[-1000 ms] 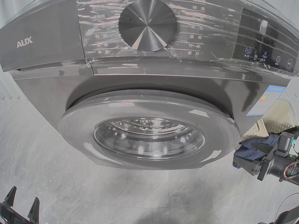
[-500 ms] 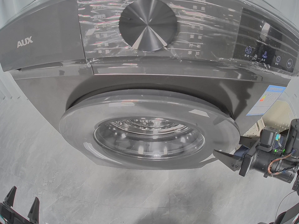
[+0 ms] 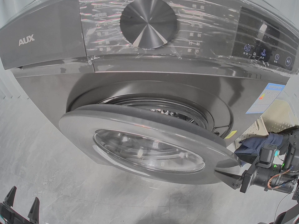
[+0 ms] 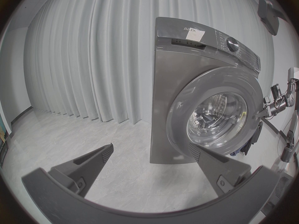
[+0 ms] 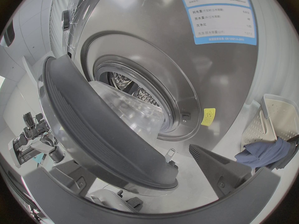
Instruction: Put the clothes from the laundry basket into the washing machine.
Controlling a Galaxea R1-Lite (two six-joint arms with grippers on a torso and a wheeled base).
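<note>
The grey washing machine [image 3: 46, 87] faces me with its round door [image 3: 149, 140] swung partly out, showing the drum opening [image 3: 168, 109]. My right gripper [image 3: 229, 175] is at the door's right edge, open, with the rim [image 5: 124, 159] between its fingers; one finger [image 5: 218, 168] shows beside the rim. A cream perforated laundry basket [image 3: 280, 119] stands to the machine's right, with a blue garment [image 3: 258, 143] draped over its rim [image 5: 264, 153]. My left gripper [image 3: 20, 203] hangs low at the left, open and holding nothing, as the left wrist view [image 4: 152, 153] confirms.
Grey tiled floor [image 3: 62, 171] spreads in front of the machine. A pleated white curtain [image 4: 78, 63] hangs behind and to the machine's left. The open door sticks out into the space before the drum.
The door was shut and now stands partly swung out. My right gripper went from beside the basket to the door's right edge and came outward with it. The left arm has not moved.
</note>
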